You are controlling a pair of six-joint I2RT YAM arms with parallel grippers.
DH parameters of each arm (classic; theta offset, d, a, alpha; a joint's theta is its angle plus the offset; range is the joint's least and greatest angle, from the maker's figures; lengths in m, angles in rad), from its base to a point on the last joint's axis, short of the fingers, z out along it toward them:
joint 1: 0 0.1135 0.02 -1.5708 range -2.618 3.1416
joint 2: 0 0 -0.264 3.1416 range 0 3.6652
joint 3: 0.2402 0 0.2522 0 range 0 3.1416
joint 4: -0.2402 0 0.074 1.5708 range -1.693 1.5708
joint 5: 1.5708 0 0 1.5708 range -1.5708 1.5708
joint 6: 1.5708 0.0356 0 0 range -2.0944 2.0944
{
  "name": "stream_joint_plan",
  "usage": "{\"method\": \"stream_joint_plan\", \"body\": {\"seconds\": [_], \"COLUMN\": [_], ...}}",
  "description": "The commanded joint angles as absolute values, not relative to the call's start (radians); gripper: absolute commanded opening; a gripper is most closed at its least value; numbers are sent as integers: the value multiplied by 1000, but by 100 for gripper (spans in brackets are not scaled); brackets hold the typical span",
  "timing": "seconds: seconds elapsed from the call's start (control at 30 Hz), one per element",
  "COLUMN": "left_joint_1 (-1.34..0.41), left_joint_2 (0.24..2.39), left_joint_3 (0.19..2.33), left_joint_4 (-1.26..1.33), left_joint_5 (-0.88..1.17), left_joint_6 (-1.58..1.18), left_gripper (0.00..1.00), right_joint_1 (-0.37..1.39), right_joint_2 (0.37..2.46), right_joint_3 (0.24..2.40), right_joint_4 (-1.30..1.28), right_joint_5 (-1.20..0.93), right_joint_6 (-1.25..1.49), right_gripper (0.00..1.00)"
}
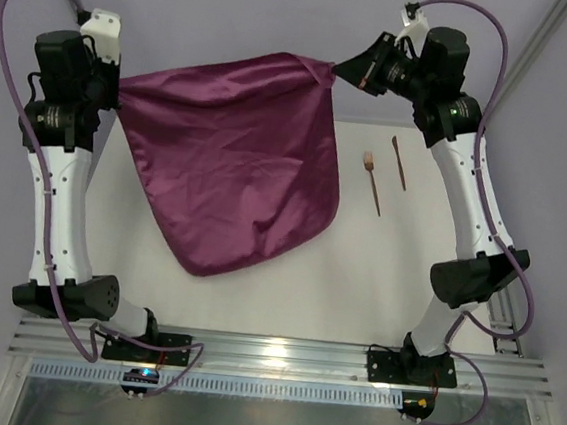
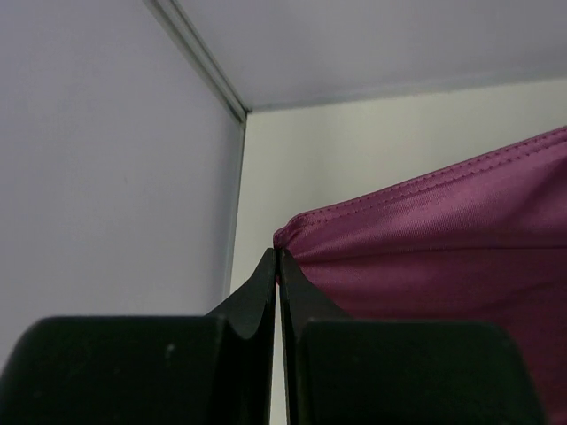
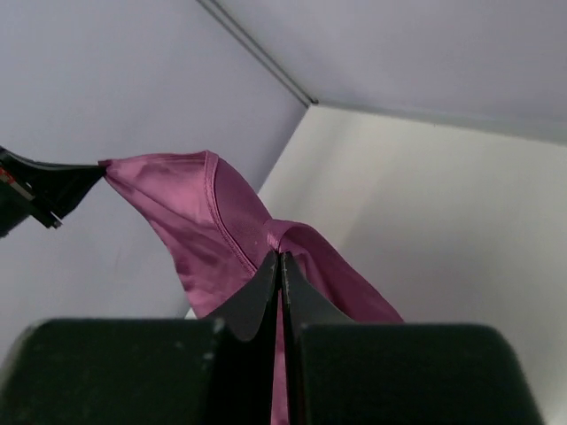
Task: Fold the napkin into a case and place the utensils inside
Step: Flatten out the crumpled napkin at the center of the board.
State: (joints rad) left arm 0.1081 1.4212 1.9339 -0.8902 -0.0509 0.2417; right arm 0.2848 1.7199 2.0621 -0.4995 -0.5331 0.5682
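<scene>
The magenta-purple napkin (image 1: 233, 158) hangs spread in the air between both grippers, its lower corner drooping toward the table. My left gripper (image 1: 121, 86) is shut on its left top corner, seen in the left wrist view (image 2: 280, 252) with the cloth (image 2: 443, 239) stretching right. My right gripper (image 1: 335, 70) is shut on the right top corner, seen in the right wrist view (image 3: 281, 255) with the cloth (image 3: 195, 212) running to the other gripper. The copper fork (image 1: 373, 179) and knife (image 1: 399, 162) lie on the table right of the napkin.
The white table (image 1: 378, 272) lies below. Violet walls and metal frame posts (image 1: 536, 46) enclose the back and sides. The arms' mounting rail (image 1: 280, 353) runs along the near edge.
</scene>
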Motion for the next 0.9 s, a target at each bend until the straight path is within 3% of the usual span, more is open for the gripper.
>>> {"method": "stream_joint_plan", "body": {"seconds": [0.0, 0.07, 0.2, 0.3, 0.37, 0.53, 0.67, 0.87], "left_joint_1": [117, 118, 118, 118, 120, 115, 115, 115], "left_joint_2": [1423, 1434, 1437, 1362, 1275, 1141, 1141, 1141], "left_joint_3": [2127, 2163, 2148, 1917, 1670, 1187, 838, 638], "left_joint_4": [-792, -770, -758, -684, -623, -491, -394, -327], "left_joint_5": [-83, -89, -19, 134, 234, 256, 238, 189], "left_joint_6": [184, 190, 207, 236, 270, 382, 488, 564], "left_gripper": [0, 0, 0, 0, 0, 0, 0, 0], "right_joint_1": [258, 235, 190, 190, 192, 192, 196, 219], "right_joint_2": [1745, 1784, 1757, 1674, 1579, 1441, 1471, 1486], "right_joint_3": [2342, 2393, 2289, 2052, 1782, 1180, 913, 661], "right_joint_4": [-440, -399, -367, -348, -284, -94, -12, 74], "right_joint_5": [-546, -572, -584, -587, -577, -515, -525, -493], "right_joint_6": [643, 678, 657, 579, 548, 509, 503, 519], "right_gripper": [4, 4, 4, 4, 4, 4, 4, 4]}}
